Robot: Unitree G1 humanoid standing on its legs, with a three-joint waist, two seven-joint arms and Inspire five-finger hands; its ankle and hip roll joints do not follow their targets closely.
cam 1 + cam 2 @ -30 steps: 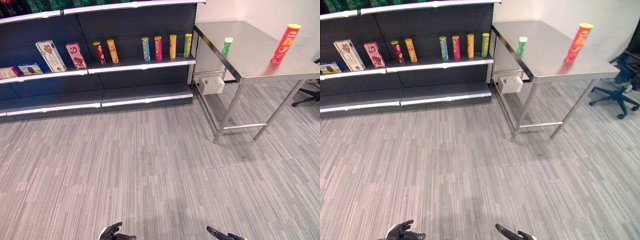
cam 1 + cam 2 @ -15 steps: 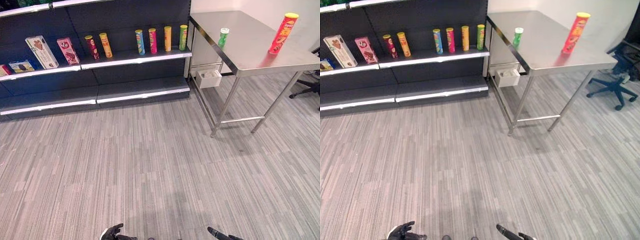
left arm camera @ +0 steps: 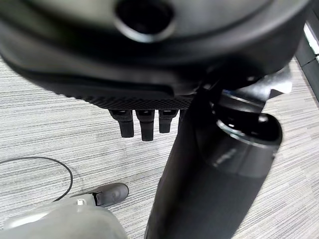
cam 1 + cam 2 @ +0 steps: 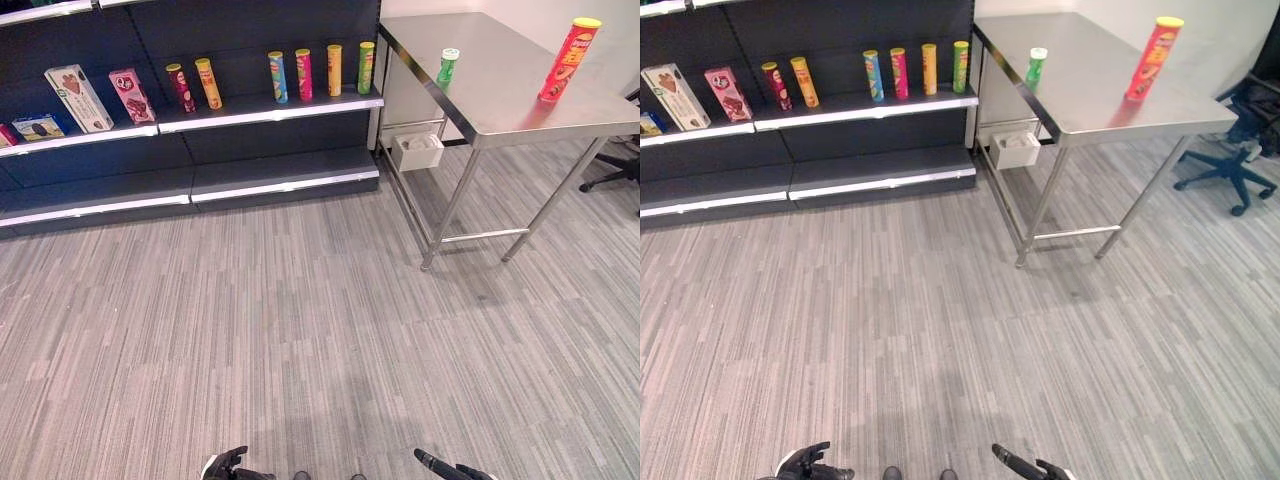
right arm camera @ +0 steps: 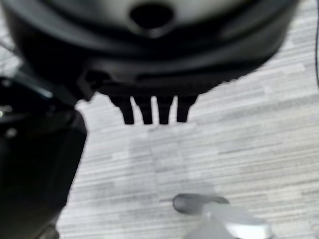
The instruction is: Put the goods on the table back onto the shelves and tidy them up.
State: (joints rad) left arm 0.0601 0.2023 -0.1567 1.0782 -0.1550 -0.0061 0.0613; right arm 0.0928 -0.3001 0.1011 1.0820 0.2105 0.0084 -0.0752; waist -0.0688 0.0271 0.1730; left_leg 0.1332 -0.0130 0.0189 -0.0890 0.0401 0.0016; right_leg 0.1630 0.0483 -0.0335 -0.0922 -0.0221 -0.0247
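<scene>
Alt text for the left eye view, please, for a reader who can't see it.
A steel table holds a tall red can and a small green can; beside it, dark shelves hold cans and boxes. Both robot hands, left and right, hang empty.

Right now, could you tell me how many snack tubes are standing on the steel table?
2: a short green tube by the table's edge nearest the shelves, and a tall red tube toward its far right side. Both stand upright and well apart; nothing seems hidden.

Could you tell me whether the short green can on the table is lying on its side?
No, the short green can stands upright near the metal table's left edge.
</scene>
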